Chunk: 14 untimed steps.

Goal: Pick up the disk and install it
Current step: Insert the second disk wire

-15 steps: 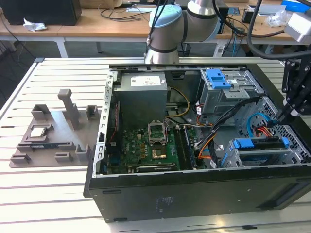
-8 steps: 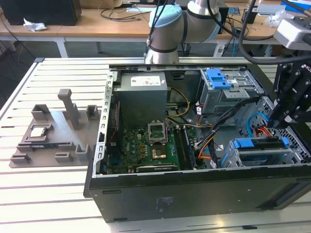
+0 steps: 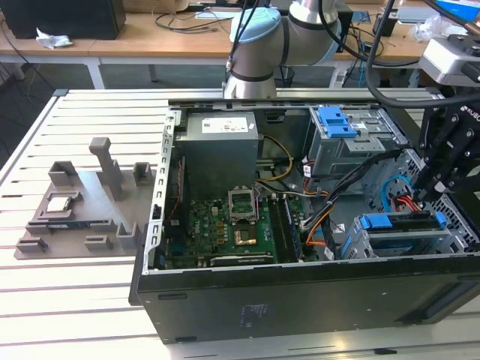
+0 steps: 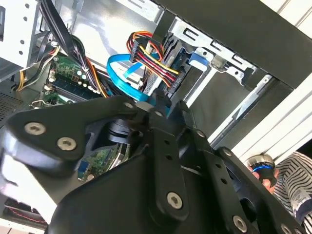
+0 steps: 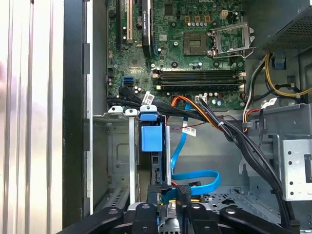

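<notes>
Disk seated in the lower drive cage, claw at its cabled end

In the exterior view the claw (image 3: 435, 184) hangs just above the disk (image 3: 397, 223), whose blue carrier rail lies in the grey drive cage (image 3: 360, 244) inside the open computer case (image 3: 300, 300). In the first wrist view the fingertips (image 5: 183, 192) sit close together at the disk's (image 5: 150, 139) near end, beside the blue data cable (image 5: 195, 178); whether they pinch anything I cannot tell. The motherboard (image 5: 190, 53) lies beyond the claw
</notes>
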### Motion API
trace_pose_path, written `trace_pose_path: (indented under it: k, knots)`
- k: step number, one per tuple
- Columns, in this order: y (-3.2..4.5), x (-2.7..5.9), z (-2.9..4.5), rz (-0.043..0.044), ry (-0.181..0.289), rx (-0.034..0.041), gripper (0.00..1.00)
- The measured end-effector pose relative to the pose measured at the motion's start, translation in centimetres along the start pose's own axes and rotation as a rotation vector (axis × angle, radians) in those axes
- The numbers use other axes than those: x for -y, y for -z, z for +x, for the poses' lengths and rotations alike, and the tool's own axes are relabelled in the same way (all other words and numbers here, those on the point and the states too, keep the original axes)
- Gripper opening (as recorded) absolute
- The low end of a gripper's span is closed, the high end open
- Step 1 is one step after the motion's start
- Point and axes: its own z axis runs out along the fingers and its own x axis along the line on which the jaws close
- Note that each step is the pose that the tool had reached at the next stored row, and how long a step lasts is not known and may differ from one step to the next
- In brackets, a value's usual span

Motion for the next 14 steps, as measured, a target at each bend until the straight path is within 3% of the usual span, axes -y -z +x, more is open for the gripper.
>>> trace_pose_path:
  k: [2,6,9,14]
  knots:
    - [0.00,0.00,0.00,0.0000,0.000,0.0000,0.16]
    - [-0.01,0.00,0.01,0.0000,0.000,0.0002,0.16]
    - [-0.08,-0.19,0.56,0.0000,0.000,-0.0005,0.16]
    - [-1.20,-0.18,0.65,-0.0002,0.000,-0.0005,0.16]
